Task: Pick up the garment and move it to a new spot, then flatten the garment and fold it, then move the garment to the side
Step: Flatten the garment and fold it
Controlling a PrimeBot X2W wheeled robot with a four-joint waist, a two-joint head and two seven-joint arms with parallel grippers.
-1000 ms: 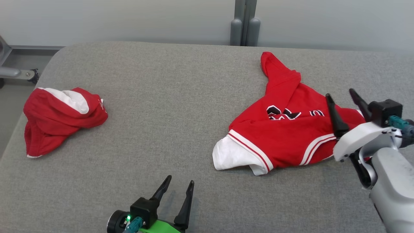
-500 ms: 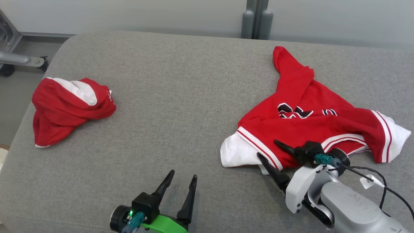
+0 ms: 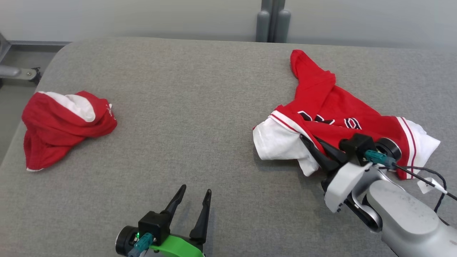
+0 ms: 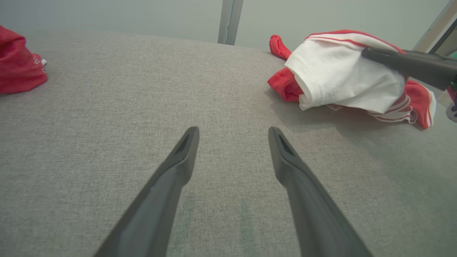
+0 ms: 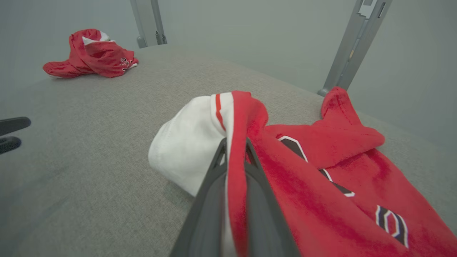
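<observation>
Where the garment lies: the garment (image 3: 332, 117) is on the right half of the grey worktop (image 3: 185, 100), nearer the worktop's far edge than its near one.
Right fingers: the right gripper (image 3: 307, 140) reaches in from the worktop's near right, its fingers pressed together on a fold of red cloth beside the striped cuff line, where the white sleeve meets the red body.
Cloth at the grip: bunched and raised off the worktop, the white sleeve drooping from it with shadow beneath.
Left fingers: the left gripper (image 3: 196, 189) is spread wide and holds nothing, low over the worktop's near edge around the middle, well apart from the garment.
Look: red jersey, white sleeves edged with red and white stripes, black characters outlined in white across the front, crumpled and partly folded over.
Long axis: sleeve to sleeve along the worktop's length.
Pointing: a narrow red part stretches toward the worktop's far edge.
Other cloth: a second red and white bundle (image 3: 60, 128) at the worktop's left end.
</observation>
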